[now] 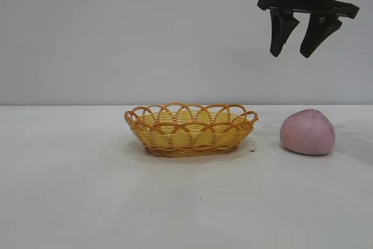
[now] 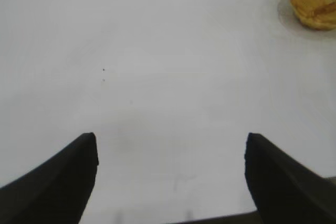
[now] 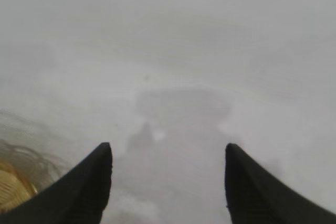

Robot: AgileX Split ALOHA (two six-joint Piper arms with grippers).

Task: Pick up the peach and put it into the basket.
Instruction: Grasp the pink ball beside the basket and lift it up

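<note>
The pink-mauve peach rests on the white table at the right, a short way from the basket. The yellow-orange wicker basket sits mid-table with nothing inside; its rim shows at the edge of the left wrist view and a corner of it in the right wrist view. My right gripper hangs high above the peach, slightly to its left, open and empty. My left gripper is outside the exterior view; it is open over bare table, holding nothing.
The white table stretches wide in front of and to the left of the basket. A plain grey wall stands behind. My right gripper's shadow falls on the table.
</note>
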